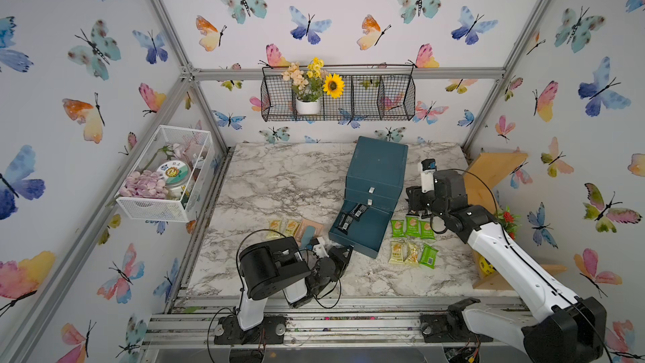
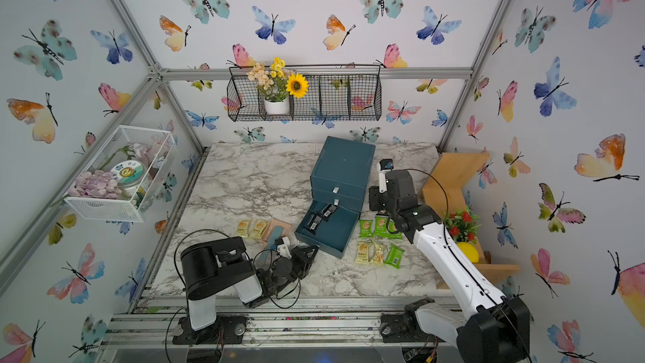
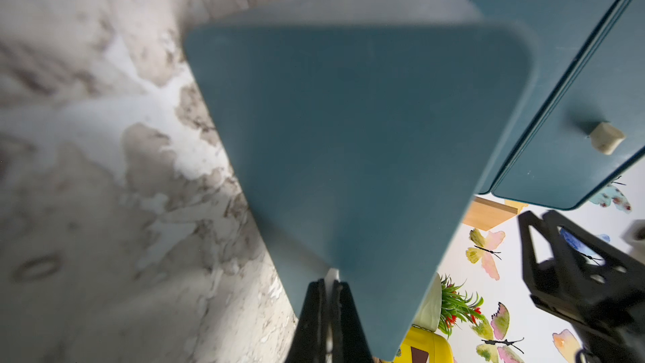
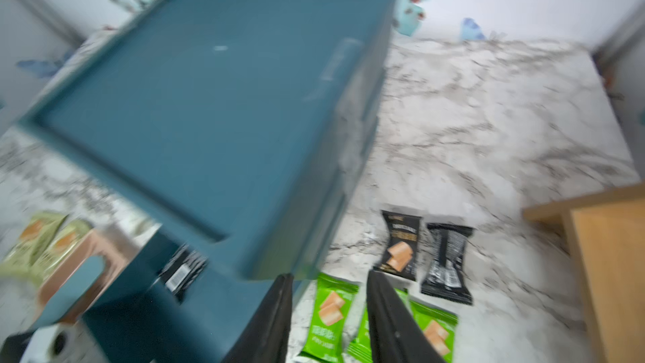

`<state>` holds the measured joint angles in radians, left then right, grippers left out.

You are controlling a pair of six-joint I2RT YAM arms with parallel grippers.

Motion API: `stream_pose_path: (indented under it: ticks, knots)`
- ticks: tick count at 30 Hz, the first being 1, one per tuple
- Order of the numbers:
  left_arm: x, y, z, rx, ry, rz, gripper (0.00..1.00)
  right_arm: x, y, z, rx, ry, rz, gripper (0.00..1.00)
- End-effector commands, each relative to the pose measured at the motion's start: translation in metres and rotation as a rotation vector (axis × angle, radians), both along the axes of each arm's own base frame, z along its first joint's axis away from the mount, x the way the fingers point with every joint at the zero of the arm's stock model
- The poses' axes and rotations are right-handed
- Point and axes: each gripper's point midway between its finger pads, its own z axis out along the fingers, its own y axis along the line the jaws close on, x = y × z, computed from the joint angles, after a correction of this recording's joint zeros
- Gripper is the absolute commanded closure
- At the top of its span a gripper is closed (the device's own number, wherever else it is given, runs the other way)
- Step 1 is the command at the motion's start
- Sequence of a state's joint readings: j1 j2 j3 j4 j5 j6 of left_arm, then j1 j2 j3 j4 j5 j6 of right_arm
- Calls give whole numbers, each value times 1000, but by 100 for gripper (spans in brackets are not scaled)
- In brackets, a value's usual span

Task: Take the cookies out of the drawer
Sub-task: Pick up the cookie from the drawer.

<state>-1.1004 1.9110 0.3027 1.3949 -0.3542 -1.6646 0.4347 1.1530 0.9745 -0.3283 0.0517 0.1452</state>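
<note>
Two black cookies [image 1: 343, 221] are seen far back in the drawer [image 1: 366, 235], front half free; knob [image 3: 332, 272] pinched by left hand [image 3: 330, 284]; right hand [image 4: 330, 275] held part-open, empty.

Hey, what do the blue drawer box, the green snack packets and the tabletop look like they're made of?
Drawer box: likely plastic, matte teal, with rounded moulded corners. Green packets: thin glossy plastic film, printed, with crimped ends. Tabletop: marble pattern, grey veins on white; real stone or printed laminate, I cannot tell.
</note>
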Motion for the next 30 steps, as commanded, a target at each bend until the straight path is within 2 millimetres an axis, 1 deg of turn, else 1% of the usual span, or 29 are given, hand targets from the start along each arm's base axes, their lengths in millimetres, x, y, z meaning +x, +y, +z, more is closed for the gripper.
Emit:
stream_pose_path:
  ticks: [1,3,7,10,12,16,19,21,25,27,30]
  knots:
    - [2,12,-6,50,-5,32,100,-18,37,21,-104,-112,197,58]
    - [2,11,-5,53,-7,29,100,-28,61,19,-171,-157,327,57]
    - [2,13,-4,55,-8,31,100,-46,103,0,-289,-212,609,56]
    - [2,14,-5,58,-7,33,100,-56,125,-19,-349,-243,799,53]
    - [2,14,-5,57,-7,34,100,-59,133,-36,-403,-256,898,52]
    - [2,14,-5,54,-7,33,100,-65,146,-59,-495,-301,1076,50]
    - [1,14,-5,54,-6,31,100,-70,151,-82,-586,-343,1216,46]
    - [1,14,-6,53,-4,29,100,-66,151,-99,-656,-355,1270,42]
    - [1,14,-6,50,-4,30,100,-54,153,-126,-752,-318,1335,41]
    - [1,14,-7,49,-2,30,100,-47,155,-136,-788,-311,1358,41]
    - [0,14,-7,46,0,29,100,-40,160,-143,-816,-329,1384,40]
